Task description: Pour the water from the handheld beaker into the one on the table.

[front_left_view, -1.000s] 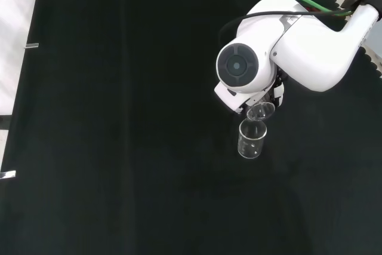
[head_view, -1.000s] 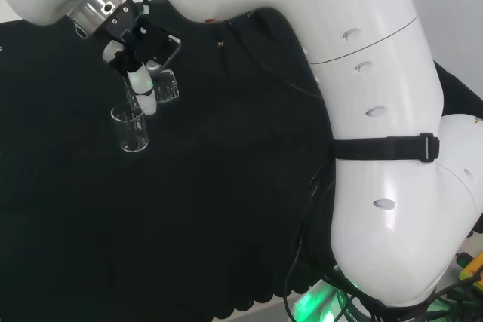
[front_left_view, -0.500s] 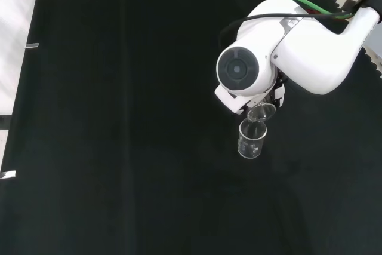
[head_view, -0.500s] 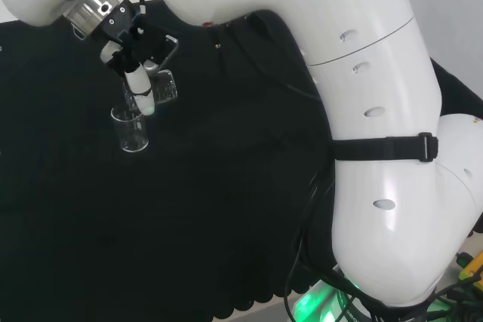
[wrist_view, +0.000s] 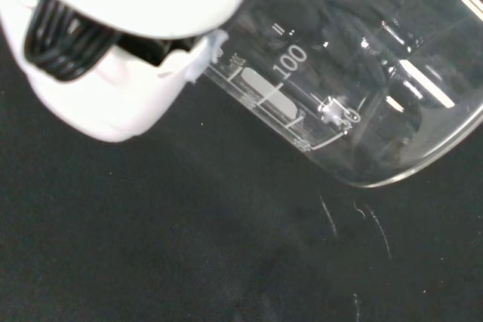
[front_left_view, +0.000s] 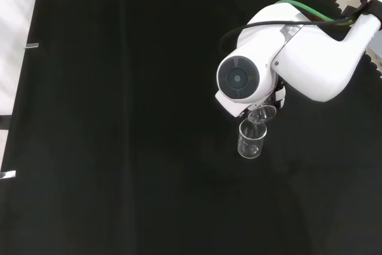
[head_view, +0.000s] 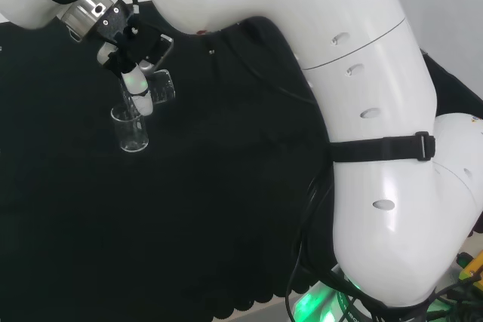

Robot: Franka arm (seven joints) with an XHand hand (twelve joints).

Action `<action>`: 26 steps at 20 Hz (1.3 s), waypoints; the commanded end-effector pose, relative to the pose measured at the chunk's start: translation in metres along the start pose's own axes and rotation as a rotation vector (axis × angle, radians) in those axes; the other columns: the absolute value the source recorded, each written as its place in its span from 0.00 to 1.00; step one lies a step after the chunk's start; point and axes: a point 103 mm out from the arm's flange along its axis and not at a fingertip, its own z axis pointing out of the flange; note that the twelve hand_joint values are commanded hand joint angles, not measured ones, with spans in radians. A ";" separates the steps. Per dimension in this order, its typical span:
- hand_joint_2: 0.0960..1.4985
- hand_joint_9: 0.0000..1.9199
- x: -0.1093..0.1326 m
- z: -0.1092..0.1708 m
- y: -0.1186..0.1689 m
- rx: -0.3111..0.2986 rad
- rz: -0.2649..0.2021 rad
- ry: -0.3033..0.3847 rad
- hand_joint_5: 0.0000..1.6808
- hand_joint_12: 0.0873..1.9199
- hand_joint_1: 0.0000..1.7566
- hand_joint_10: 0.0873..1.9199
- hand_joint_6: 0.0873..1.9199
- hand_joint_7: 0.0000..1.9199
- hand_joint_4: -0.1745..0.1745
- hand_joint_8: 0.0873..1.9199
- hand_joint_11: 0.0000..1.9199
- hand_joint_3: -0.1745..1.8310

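the hand (head_view: 134, 73) grips the tilted handheld beaker (head_view: 161, 87) above the worktop beaker (head_view: 130, 129), at its one o'clock. pouring step underway. next calls for tipping further over that rim.

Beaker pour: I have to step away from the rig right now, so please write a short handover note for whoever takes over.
Hand: fingers curled round the tilted beaker, held above the cloth.
Things: the second beaker stands upright on the cloth, directly below the tilted one's lip; in the front view the tilted beaker overlaps the rim of the standing one.
Done: beaker carried over and tipped into pouring pose.
Left: whether water is flowing, or how much has reached the lower beaker, cannot be told. Probably finish the pour, then bring the held beaker back upright.
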 end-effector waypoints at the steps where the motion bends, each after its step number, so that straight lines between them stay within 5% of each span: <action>1: 0.39 0.72 0.000 0.000 0.000 0.012 0.004 -0.011 0.80 0.39 0.81 0.22 0.20 0.74 0.00 0.17 0.59 0.38; 26: 0.39 0.72 0.002 -0.003 -0.002 0.010 0.003 -0.026 0.80 0.39 0.81 0.22 0.21 0.74 0.00 0.17 0.59 0.38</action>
